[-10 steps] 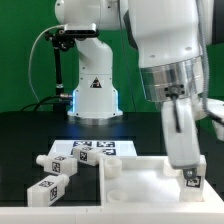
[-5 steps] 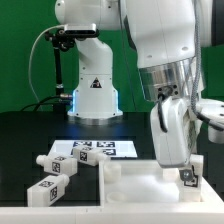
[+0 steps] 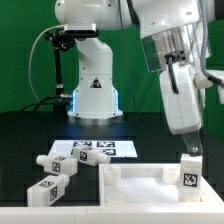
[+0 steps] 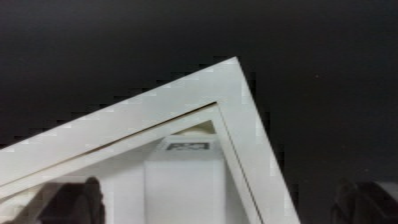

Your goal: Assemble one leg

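Visibly four legs (image 3: 190,171), one upright.

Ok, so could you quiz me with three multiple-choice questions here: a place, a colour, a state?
1. Where is the standing leg? A at the panel's corner, exterior view's right; B on the floor; C in mid-air.
2. The table is: A white; B black; C green.
3. The gripper is: A shut on a leg; B open, empty; C out of view.
Answers: A, it stands upright in that corner; B, its bare top is black; B, the wrist view shows nothing between its fingers.
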`<state>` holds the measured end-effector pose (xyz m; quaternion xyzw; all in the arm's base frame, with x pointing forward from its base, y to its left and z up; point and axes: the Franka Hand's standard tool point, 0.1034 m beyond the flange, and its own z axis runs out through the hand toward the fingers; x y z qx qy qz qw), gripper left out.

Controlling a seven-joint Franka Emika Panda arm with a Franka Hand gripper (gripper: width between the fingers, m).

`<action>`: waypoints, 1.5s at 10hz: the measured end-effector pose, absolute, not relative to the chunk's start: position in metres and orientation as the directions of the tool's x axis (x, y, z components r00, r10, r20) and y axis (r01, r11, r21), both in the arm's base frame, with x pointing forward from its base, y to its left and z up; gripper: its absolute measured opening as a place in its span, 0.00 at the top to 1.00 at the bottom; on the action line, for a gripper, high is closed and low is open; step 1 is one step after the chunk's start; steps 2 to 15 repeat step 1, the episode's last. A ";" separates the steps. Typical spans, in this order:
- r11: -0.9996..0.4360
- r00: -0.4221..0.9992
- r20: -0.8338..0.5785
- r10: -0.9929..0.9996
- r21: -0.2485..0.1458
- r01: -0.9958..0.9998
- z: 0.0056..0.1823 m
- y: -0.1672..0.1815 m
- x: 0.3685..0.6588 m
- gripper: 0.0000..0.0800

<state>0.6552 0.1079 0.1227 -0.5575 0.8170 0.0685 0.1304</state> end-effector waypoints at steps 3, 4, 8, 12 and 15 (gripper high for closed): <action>0.369 -0.344 -0.290 -0.893 -0.038 -0.929 0.124 0.107 0.657 0.19; 0.369 -0.344 -0.290 -0.893 -0.038 -0.929 0.124 0.107 0.657 0.19; 0.369 -0.344 -0.290 -0.893 -0.038 -0.929 0.124 0.107 0.657 0.19; 0.369 -0.344 -0.290 -0.893 -0.038 -0.929 0.124 0.107 0.657 0.19; 0.369 -0.344 -0.290 -0.893 -0.038 -0.929 0.124 0.107 0.657 0.19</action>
